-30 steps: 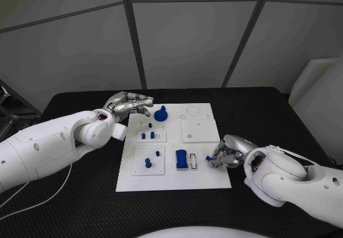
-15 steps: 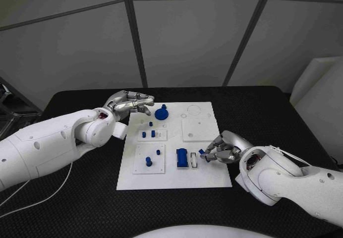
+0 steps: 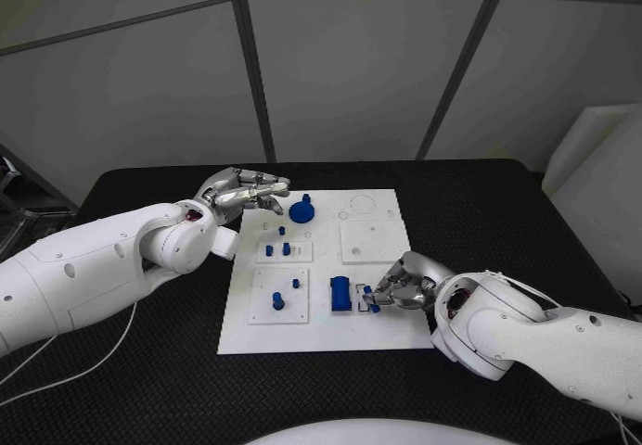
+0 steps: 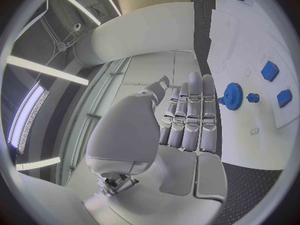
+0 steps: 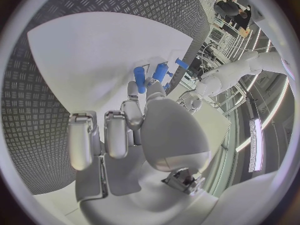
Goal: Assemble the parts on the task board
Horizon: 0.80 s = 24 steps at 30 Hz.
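Note:
The white task board (image 3: 381, 329) lies in the middle of the black table. My right hand (image 3: 405, 285) pinches a small blue piece (image 3: 371, 298) in its fingertips, right over the white slot beside a blue block (image 3: 341, 295). In the right wrist view the same blue piece (image 5: 140, 80) sits at the fingertips of my right hand (image 5: 140, 130), with the blue block (image 5: 160, 72) just beyond. My left hand (image 3: 248, 195) hovers at the board's far left corner holding nothing, beside a blue gear (image 3: 301, 215). The left wrist view shows my left hand (image 4: 184, 122) with fingers stretched towards the gear (image 4: 232, 93).
Two short blue pegs (image 3: 277, 250) stand in a small plate on the board's left, and two more pegs stand in the plate nearer me. A bare white plate (image 3: 375, 243) lies on the board's right. Black table surrounds the board.
My right hand has carried the small blue piece leftward to the slot beside the blue block. The left hand has stayed put.

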{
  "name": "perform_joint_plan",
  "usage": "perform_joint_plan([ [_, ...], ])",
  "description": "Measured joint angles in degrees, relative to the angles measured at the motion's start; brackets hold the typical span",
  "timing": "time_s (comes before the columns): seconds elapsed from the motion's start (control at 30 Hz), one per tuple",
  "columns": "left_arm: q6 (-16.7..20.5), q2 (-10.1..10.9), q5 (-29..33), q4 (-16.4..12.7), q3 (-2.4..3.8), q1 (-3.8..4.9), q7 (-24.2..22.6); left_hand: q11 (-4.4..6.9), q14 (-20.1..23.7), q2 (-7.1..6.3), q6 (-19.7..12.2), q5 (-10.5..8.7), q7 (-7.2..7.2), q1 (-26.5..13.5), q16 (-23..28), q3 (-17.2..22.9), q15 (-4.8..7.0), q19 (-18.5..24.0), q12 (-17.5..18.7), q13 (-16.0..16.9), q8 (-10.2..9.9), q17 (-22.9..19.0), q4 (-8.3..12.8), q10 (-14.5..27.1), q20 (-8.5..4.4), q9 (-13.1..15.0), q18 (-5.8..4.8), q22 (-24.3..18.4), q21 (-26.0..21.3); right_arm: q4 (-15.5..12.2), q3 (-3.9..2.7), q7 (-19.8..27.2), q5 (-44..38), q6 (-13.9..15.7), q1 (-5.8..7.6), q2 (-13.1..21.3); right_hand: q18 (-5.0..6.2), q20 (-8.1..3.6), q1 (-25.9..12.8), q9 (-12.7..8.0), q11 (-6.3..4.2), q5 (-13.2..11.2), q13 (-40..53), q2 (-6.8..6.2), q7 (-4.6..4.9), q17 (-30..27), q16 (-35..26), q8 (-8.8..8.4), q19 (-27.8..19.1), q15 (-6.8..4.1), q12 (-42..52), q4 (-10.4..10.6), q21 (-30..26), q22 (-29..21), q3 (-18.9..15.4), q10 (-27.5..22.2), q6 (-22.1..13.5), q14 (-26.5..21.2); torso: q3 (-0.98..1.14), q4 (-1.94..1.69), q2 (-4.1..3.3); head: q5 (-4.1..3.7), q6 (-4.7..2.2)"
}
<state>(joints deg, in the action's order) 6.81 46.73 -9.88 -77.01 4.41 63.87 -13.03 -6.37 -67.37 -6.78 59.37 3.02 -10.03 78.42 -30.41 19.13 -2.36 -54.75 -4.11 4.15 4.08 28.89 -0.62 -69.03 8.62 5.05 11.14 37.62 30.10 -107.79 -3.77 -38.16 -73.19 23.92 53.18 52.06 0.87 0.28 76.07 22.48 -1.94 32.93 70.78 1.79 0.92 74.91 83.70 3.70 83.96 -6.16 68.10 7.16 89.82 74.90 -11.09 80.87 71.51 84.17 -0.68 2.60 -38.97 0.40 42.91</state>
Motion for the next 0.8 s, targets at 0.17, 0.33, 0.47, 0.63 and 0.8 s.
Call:
perform_joint_plan([
  [0.17, 0.0, 0.0, 0.0, 0.0, 0.0, 0.0, 0.0, 0.0, 0.0, 0.0, 0.0, 0.0, 0.0, 0.0, 0.0, 0.0, 0.0, 0.0, 0.0, 0.0, 0.0, 0.0, 0.0, 0.0, 0.0, 0.0, -0.01, 0.0, 0.0, 0.7, -0.04, -0.9, 0.2, -0.7, 0.05, -0.9, 0.0, 0.0, -1.0, 0.3, -0.32, -0.2, 0.7, -0.42, -0.31, 0.0, 0.0, 0.28, 0.0, -0.09, 0.2, 0.7, 0.0, 0.0, -0.3, 0.3, 0.3, 0.1, 0.01, 0.0, 0.02, -0.03, 0.07],
  [0.33, 0.0, -0.1, 0.0, 0.0, 0.0, 0.01, 0.0, 0.0, 0.0, 0.0, 0.0, 0.0, 0.0, 0.0, 0.0, 0.0, 0.0, 0.0, 0.0, 0.0, 0.0, 0.0, 0.0, 0.0, 0.0, 0.0, 0.0, -0.1, 0.0, 1.1, -0.12, -1.1, 0.0, -0.7, 0.13, -1.6, 0.0, 0.0, -1.0, 0.2, -0.32, -0.3, 0.7, -0.43, -0.32, 0.0, 0.0, 0.3, 0.0, -0.09, 0.2, 0.7, 0.0, 0.0, -0.3, 0.3, 0.3, 0.1, 0.03, -0.04, 0.04, -0.01, 0.18],
  [0.47, 0.0, -0.1, 0.0, 0.0, 0.01, 0.01, 0.0, 0.0, 0.0, 0.0, 0.0, 0.0, 0.0, 0.0, 0.0, 0.0, 0.0, 0.0, 0.0, 0.0, 0.0, 0.0, 0.0, 0.0, 0.0, 0.0, 0.0, -0.1, 0.0, 1.3, -0.12, -1.2, -0.2, -0.7, 0.14, -2.0, 0.0, 0.0, -1.0, 0.0, -0.34, -0.3, 0.7, -0.43, -0.32, 0.0, 0.0, 0.29, 0.0, -0.09, 0.2, 0.7, 0.0, 0.0, -0.3, 0.3, 0.3, 0.1, 0.03, -0.04, 0.04, 0.1, 0.19],
  [0.63, 0.0, -0.1, 0.0, 0.0, 0.01, 0.01, 0.0, 0.0, 0.0, 0.0, 0.0, 0.0, 0.0, 0.0, 0.0, 0.0, 0.0, 0.0, 0.0, 0.0, 0.0, 0.0, 0.0, 0.0, 0.0, 0.0, 0.0, -0.1, 0.0, 1.5, -0.11, -1.4, -0.4, -0.6, 0.13, -2.3, 0.0, 0.0, -1.0, 0.2, -0.42, -0.3, 0.7, -0.43, -0.13, 0.0, 0.0, 0.3, 0.0, -0.09, 0.4, 0.7, 0.0, 0.0, -0.3, 0.4, 0.5, 0.1, 0.03, -0.04, 0.04, 0.15, 0.21],
  [0.8, 0.0, -0.1, 0.0, 0.1, 0.01, 0.01, 0.1, 0.0, 0.0, 0.0, 0.0, 0.0, 0.0, 0.0, 0.0, 0.0, 0.0, 0.0, 0.0, 0.0, 0.0, 0.0, 0.0, 0.0, 0.0, 0.0, -0.01, -0.1, 0.0, 1.7, -0.13, -1.6, -0.5, -0.6, 0.13, -2.5, 0.0, 0.0, -1.3, 0.2, -0.42, -0.3, 0.7, -0.73, -0.14, 0.0, 0.0, 0.52, 0.0, -0.11, 0.4, 1.2, 0.0, 0.0, -0.5, 0.4, 0.5, 0.1, 0.03, -0.04, 0.06, 0.23, 0.3],
])
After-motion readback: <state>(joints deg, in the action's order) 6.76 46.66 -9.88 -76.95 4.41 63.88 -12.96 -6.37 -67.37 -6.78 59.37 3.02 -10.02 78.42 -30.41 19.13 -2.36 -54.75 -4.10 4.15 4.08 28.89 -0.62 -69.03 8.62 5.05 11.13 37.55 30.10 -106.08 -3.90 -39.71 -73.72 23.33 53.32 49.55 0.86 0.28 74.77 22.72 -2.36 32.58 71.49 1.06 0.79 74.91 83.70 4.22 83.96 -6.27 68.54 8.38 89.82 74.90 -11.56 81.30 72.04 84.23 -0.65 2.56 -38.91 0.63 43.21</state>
